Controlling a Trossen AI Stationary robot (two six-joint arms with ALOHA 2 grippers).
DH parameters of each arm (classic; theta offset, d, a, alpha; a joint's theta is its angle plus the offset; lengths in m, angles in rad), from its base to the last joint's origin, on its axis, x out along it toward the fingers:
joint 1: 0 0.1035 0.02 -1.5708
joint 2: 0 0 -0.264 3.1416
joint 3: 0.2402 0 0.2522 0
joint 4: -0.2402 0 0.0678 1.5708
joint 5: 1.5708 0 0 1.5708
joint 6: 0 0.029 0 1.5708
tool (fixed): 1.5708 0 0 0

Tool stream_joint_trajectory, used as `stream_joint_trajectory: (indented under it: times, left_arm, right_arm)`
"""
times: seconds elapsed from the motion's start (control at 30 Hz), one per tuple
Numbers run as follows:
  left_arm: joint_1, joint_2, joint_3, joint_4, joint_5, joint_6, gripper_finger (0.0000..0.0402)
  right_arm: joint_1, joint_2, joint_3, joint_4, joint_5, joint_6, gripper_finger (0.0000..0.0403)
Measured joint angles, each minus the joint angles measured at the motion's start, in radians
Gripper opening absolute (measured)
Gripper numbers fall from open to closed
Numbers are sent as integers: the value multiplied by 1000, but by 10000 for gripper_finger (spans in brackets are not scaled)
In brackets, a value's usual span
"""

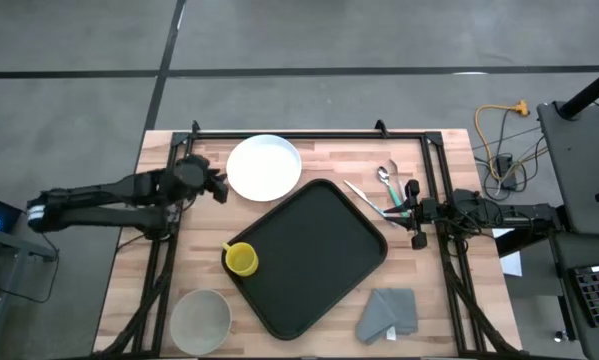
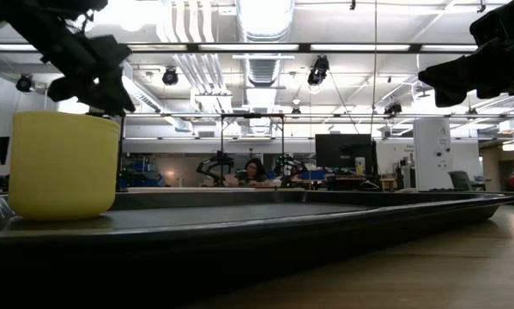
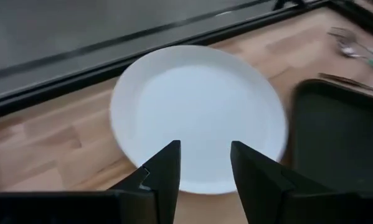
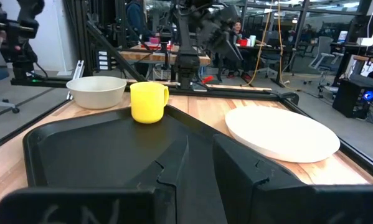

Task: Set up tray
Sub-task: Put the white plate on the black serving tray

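The large black tray lies slantwise on the middle of the table. A yellow cup stands upright on the tray's left corner. The round white plate lies flat on the wood beyond the tray. My left gripper hovers open at the plate's left edge; its wrist view shows the fingers over the plate's near rim, touching nothing. My right gripper hangs open beside the tray's right corner, near the cutlery; in its wrist view it faces across the tray.
A pale bowl stands at the table's near left corner. A folded grey cloth lies near the tray's near right side. A spoon and other cutlery lie right of the tray. A black frame borders the table.
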State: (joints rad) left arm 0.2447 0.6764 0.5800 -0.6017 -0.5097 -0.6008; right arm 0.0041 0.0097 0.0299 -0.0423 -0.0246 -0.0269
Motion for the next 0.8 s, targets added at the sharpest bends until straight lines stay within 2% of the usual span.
stream_joint_trajectory:
  times: [0.27,0.47,0.57,0.7,0.8]
  left_arm:
    - [235,115,-2,5,109,43,126]
    - [426,252,3,137,291,136,126]
    - [516,337,31,175,350,172,126]
    - [606,456,79,172,377,203,126]
    - [633,545,122,175,429,208,126]
  right_arm:
    - [0,0,0,0,0,0,68]
    - [0,0,0,0,0,0,68]
    - [0,0,0,0,0,0,68]
    - [0,0,0,0,0,0,68]
    - [0,0,0,0,0,0,68]
